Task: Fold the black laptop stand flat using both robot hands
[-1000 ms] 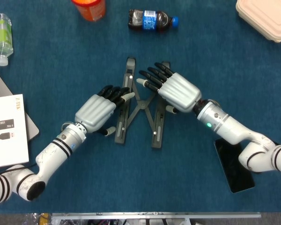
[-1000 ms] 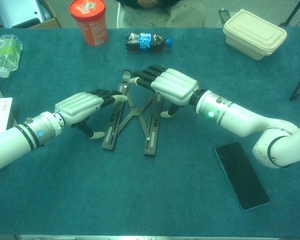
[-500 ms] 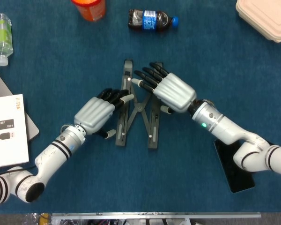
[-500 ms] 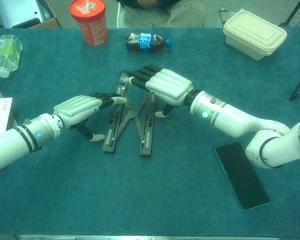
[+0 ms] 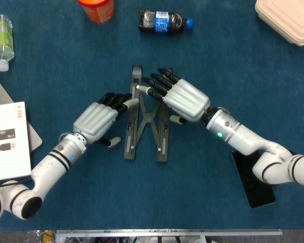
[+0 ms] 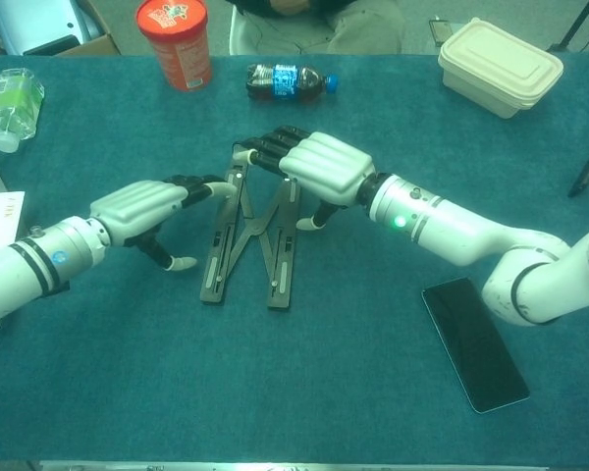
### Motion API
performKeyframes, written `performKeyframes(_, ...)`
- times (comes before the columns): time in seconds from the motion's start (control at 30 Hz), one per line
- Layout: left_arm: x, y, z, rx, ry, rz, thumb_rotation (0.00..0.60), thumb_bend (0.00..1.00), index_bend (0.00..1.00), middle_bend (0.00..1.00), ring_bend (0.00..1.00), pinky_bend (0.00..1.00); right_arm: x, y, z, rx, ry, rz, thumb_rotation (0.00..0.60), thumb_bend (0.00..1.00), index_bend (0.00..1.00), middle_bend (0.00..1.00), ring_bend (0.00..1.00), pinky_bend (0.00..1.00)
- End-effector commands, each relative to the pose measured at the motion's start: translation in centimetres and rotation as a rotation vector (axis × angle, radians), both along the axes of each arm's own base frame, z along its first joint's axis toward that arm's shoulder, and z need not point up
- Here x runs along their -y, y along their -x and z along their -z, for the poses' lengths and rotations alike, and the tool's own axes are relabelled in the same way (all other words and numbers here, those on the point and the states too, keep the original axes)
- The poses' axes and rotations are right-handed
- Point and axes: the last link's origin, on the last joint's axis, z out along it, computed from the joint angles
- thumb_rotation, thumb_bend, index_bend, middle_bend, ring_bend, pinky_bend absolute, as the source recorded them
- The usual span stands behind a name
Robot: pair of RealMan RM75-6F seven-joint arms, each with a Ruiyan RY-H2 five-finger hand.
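Note:
The black laptop stand lies on the blue table, its two rails joined by crossed links and standing close together. My left hand is at its left side, with a pale fingertip against the left rail and the thumb apart below. My right hand lies over the top of the right rail. Its fingers stretch across to the left rail's upper end and its thumb sits on the right rail's outer side. Neither hand closes around the stand.
An orange canister, a cola bottle and a water bottle are along the far side. A beige lunch box is far right. A black phone lies under my right forearm. A white box sits at left.
My right hand has slid left with the right rail, so the rails stand closer together. My left hand has drawn slightly back to the left, its fingertips still at the left rail.

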Motion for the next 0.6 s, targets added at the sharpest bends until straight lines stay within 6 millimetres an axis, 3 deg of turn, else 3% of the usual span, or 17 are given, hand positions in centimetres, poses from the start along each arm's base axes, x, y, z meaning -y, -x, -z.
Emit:
performKeyframes(0.03, -0.1, 0.3, -1.0, -0.021, -0.026, 0.003, 0.6, 0.25, 0.0, 0.0, 0.0, 0.0, 0.2, -0.7, -1.3, -0.011, -0.039, 0.001, 0.6, 0.12, 0.0, 0.0, 0.0, 0.0)
performKeyframes(0.43, 0.5, 1.9, -7.7, -0.091, -0.248, 0.005, 0.6, 0.25, 0.0, 0.0, 0.0, 0.0, 1.5, -3.8, -4.9, -0.15, -0.177, -0.049, 0.6, 0.12, 0.0, 0.0, 0.0, 0.0)
performKeyframes(0.6, 0.8, 3.1, -10.5, -0.09, -0.346, -0.065, 0.6, 0.25, 0.0, 0.0, 0.0, 0.0, 1.6, -5.1, -5.1, -0.217, -0.178, -0.124, 0.6, 0.03, 0.0, 0.0, 0.0, 0.0)
